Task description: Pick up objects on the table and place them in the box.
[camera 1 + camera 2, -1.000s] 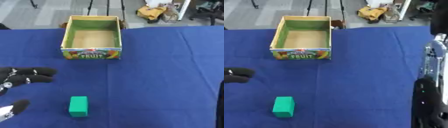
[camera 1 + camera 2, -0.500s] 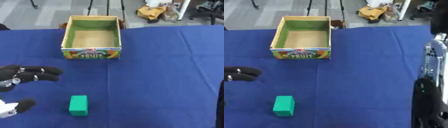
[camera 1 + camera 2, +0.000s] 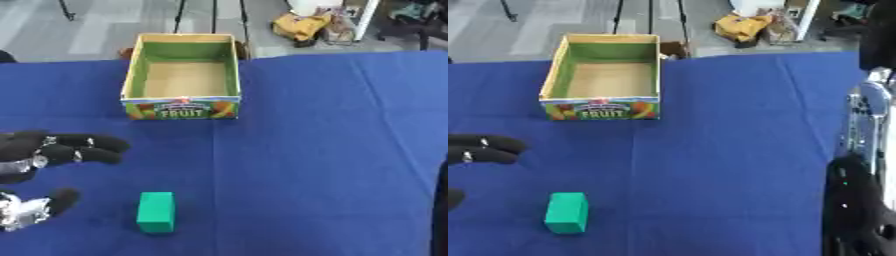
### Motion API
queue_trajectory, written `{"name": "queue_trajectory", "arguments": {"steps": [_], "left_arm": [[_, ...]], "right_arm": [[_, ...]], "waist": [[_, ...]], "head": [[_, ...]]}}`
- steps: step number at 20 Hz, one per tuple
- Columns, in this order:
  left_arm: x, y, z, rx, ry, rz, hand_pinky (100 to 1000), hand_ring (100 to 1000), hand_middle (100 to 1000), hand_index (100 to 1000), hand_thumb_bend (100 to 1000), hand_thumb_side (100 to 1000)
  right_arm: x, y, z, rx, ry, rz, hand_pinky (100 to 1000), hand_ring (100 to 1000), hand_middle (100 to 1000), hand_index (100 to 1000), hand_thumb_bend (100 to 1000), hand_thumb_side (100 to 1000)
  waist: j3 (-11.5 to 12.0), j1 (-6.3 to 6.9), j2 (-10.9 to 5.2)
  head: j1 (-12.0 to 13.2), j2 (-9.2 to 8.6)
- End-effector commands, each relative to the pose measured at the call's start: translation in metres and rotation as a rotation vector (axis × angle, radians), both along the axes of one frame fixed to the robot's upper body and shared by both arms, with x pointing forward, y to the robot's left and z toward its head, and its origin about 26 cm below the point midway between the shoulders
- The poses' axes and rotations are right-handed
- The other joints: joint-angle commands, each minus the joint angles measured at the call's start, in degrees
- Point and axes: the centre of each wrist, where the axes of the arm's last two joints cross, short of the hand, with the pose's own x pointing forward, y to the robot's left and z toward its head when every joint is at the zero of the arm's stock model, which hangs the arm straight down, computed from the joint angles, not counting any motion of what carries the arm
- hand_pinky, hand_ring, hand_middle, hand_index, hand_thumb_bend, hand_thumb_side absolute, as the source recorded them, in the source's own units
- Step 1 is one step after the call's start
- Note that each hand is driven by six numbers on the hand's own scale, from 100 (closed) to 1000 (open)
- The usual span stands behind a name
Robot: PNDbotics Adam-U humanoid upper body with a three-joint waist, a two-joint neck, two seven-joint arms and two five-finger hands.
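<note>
Your left hand (image 3: pixel 52 150) is only slightly further in from the left edge than it was a second ago: its fingers (image 3: pixel 92 148) still reach well over the blue tablecloth (image 3: pixel 332 150). The fingers are extended and spread, the thumb (image 3: pixel 61 199) sits apart below them, and nothing is in the grasp. The hand is near the green block (image 3: pixel 157 212) but not touching it; the block lies just right of the thumb, below the fingertips.

The green block has not moved. It lies on the cloth in the near left part of the table, long side running away from you, well apart from the box.

The cardboard box (image 3: pixel 182 75) has also stayed put at the far side of the table, open at the top, green on its inner walls and bare brown on its floor, with nothing inside. Its front panel (image 3: pixel 183 109) carries pictures of fruit and the word "FRUIT" in white letters; smaller writing above it is not readable.

Your right arm (image 3: pixel 859 200) stands along the right edge of the right eye view as before; its hand does not show clearly, so you cannot tell how its fingers are set.
</note>
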Motion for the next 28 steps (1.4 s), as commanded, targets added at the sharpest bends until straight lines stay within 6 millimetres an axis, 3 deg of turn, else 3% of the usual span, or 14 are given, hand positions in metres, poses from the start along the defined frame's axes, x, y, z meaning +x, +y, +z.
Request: {"name": "queue_trajectory", "arguments": {"steps": [1, 2, 9, 14, 18, 28], "left_arm": [[0.001, -0.002, 0.004, 0.183, -0.045, -0.173, 902, 970, 1000, 1000, 189, 1000], [0.001, -0.003, 0.004, 0.182, -0.044, -0.177, 900, 968, 1000, 1000, 244, 1000], [0.01, 0.001, -0.002, 0.182, -0.015, -0.149, 894, 963, 1000, 1000, 274, 1000], [0.017, -0.002, -0.005, 0.185, -0.023, -0.156, 896, 966, 1000, 1000, 174, 1000], [0.022, -0.004, -0.001, 0.21, -0.09, -0.177, 892, 969, 1000, 1000, 151, 1000], [0.033, -0.004, -0.011, 0.303, -0.149, -0.191, 892, 974, 1000, 1000, 186, 1000]], "right_arm": [[-0.005, 0.002, 0.007, -0.003, -0.032, 0.007, 765, 824, 608, 832, 100, 882], [-0.005, 0.002, 0.007, -0.003, -0.032, 0.008, 765, 823, 608, 831, 100, 883], [-0.005, 0.003, 0.006, 0.0, -0.027, 0.014, 765, 824, 610, 832, 100, 883], [-0.005, 0.004, 0.005, 0.005, -0.022, 0.017, 765, 825, 610, 833, 100, 884], [-0.005, 0.003, 0.004, 0.007, -0.017, 0.017, 765, 826, 609, 833, 100, 882], [-0.005, 0.003, 0.004, 0.004, -0.015, 0.019, 766, 827, 604, 834, 100, 879]], "waist": [[-0.17, 0.25, -1.41], [-0.21, 0.25, -1.44], [-0.41, 0.47, -1.73], [-0.39, 0.52, -2.02], [-0.3, 0.52, -2.13], [-0.3, 0.48, -1.95]], "head": [[0.11, 0.42], [0.11, 0.45], [-0.14, 0.76], [-0.32, 0.5], [-0.27, -0.19], [-0.99, -1.61]]}}
